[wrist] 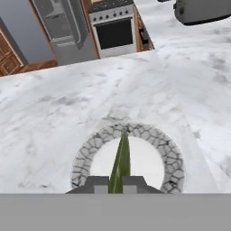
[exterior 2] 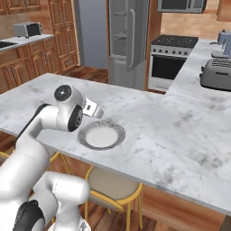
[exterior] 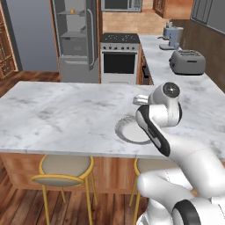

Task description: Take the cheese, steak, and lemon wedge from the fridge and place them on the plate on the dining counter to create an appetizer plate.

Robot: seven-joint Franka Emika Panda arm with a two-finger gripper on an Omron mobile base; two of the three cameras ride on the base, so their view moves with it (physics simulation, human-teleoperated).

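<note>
My gripper (wrist: 116,184) is shut on the lemon wedge (wrist: 121,160), a thin yellowish-green sliver that sticks out between the fingertips. It hangs just above the middle of the round light-grey plate (wrist: 173,158). The plate (exterior: 123,131) lies near the front edge of the marble dining counter (exterior: 66,118), partly behind my arm. From the right side the hand (exterior 2: 94,109) hovers at the plate's (exterior 2: 118,131) left rim. The fridge (exterior: 77,39) stands open at the back, with a small orange piece, apparently the cheese (exterior: 73,11), on an upper shelf. The steak is out of view.
A stove (exterior: 119,57) stands right of the fridge. A toaster (exterior: 187,61) and a coffee machine (exterior: 171,36) sit on the side counter at the right. Yellow-framed stools (exterior: 66,169) stand under the dining counter's near edge.
</note>
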